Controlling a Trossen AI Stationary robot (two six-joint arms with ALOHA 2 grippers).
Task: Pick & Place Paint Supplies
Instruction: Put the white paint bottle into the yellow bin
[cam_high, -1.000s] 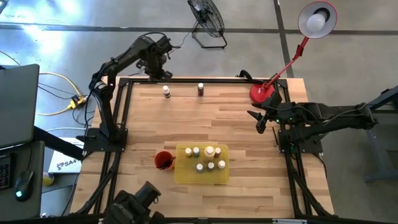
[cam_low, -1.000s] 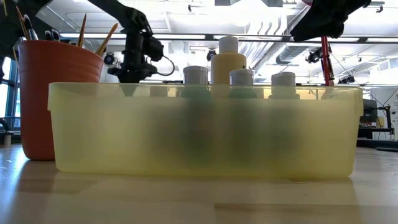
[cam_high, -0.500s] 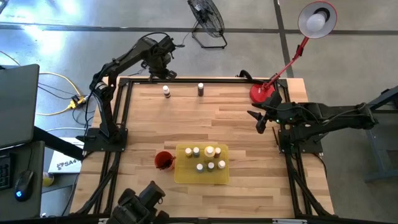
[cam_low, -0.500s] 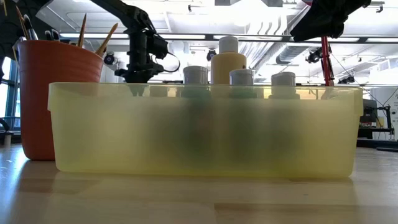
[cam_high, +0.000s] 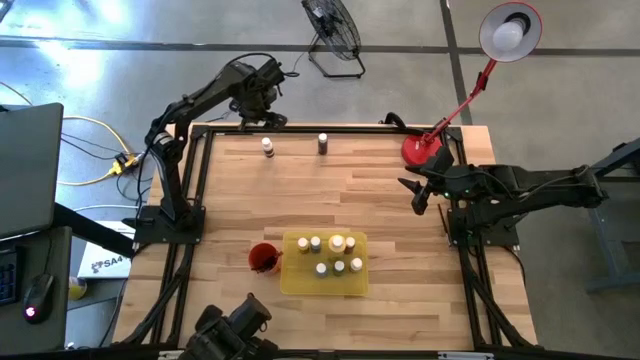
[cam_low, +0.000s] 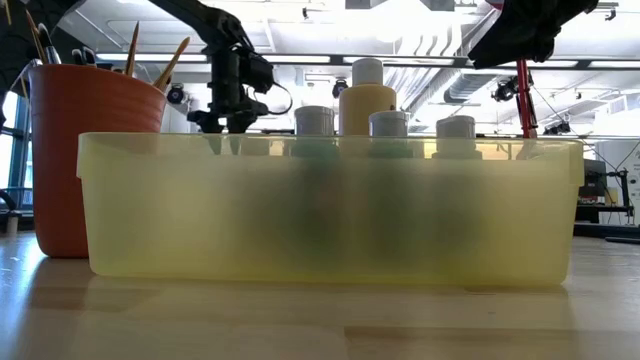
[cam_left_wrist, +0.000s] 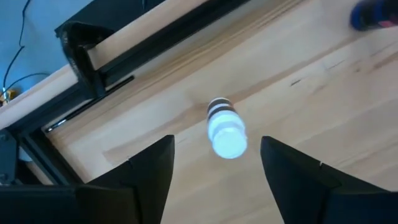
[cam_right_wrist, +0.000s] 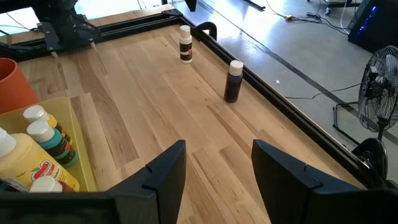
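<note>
tray (cam_high: 295, 284) near bench (cam_high: 380, 200) edge: seven paint bottles (cam_high: 336, 243) inside | right gripper (cam_high: 417, 195) released, empty, right side | far edge: brown bottle (cam_high: 267, 146) under released left gripper (cam_left_wrist: 214, 165); dark bottle (cam_high: 322, 143) beside

Two matte black jointed arms, the left arm (cam_high: 190, 100) and the right arm (cam_high: 520, 185), are built of slim tubular links with bulkier rounded joint housings, each rising from a black frame. Each ends in a tool, the left tool (cam_left_wrist: 214, 177) and the right tool (cam_right_wrist: 214, 171), with two broad, flat, angular black fingers (cam_left_wrist: 152, 171).
</note>
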